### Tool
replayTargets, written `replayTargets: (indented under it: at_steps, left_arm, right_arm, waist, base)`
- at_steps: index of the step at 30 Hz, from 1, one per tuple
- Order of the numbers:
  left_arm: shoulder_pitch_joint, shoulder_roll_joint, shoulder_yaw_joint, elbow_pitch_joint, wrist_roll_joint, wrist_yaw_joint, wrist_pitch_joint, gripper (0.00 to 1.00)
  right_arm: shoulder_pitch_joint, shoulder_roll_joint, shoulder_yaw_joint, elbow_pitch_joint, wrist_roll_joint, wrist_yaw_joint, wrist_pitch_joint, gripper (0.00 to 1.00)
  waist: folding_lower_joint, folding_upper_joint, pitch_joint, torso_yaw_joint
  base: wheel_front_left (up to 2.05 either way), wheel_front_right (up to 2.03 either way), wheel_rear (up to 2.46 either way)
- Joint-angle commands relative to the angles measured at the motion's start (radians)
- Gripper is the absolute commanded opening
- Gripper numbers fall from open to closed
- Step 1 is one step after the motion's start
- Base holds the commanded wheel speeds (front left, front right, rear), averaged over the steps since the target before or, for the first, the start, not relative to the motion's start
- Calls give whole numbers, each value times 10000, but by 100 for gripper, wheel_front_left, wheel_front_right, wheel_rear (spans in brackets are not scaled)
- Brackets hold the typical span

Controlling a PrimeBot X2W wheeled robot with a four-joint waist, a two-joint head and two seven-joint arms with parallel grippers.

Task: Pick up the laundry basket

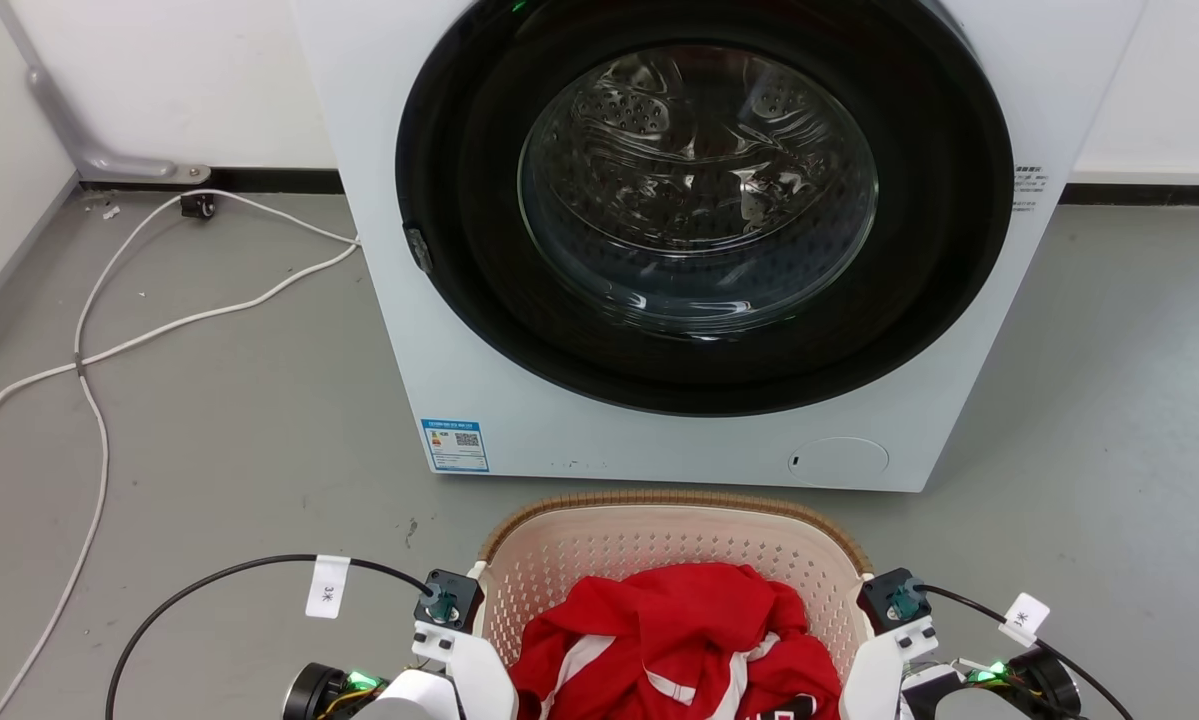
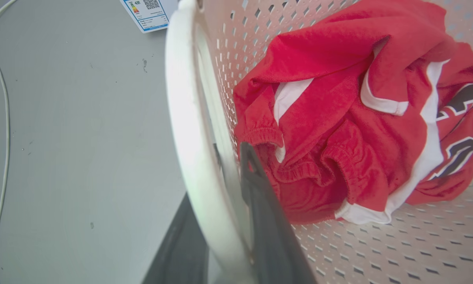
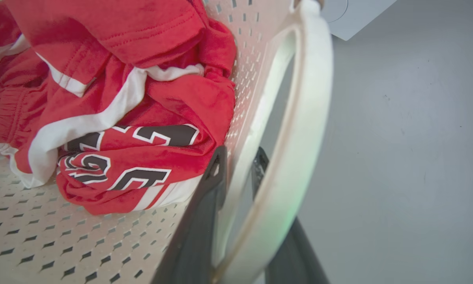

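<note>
basket [image 1: 674, 505] on floor [image 1: 209, 450], red clothes [image 1: 659, 620] inside | left hand [image 2: 216, 173] pinching its left handle [image 2: 189, 118] | right hand [image 3: 240, 154] pinching right handle [image 3: 307, 118] | opposite grips, likely for level lift

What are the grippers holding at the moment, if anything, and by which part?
The basket: left gripper and right gripper each clamp a side at its handle.

The left gripper's [image 2: 232, 154] two dark fingers clamp the side wall of the cream-white perforated plastic laundry basket [image 2: 417, 244] beneath its white loop handle [image 2: 185, 118]; inside the basket lies a crumpled red-and-white fabric garment [image 2: 339, 138].
</note>
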Motion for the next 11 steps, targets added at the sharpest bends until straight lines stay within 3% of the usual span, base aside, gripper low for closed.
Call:
replayTargets:
  at_steps: [1,11]
  left_arm:
    - [-2,79,-49,-63,-8,22,-51,0]
    - [30,94,-113,-62,-104,38,-44,0]
  right_arm:
    - [-70,-76,50,36,-129,35,-29,0]
    - [-38,-76,21,46,-153,35,-37,0]
  waist:
    - [1,-1,1,8]
    - [1,-1,24,19]
  base:
    - [0,0,0]
    - [0,0,0]
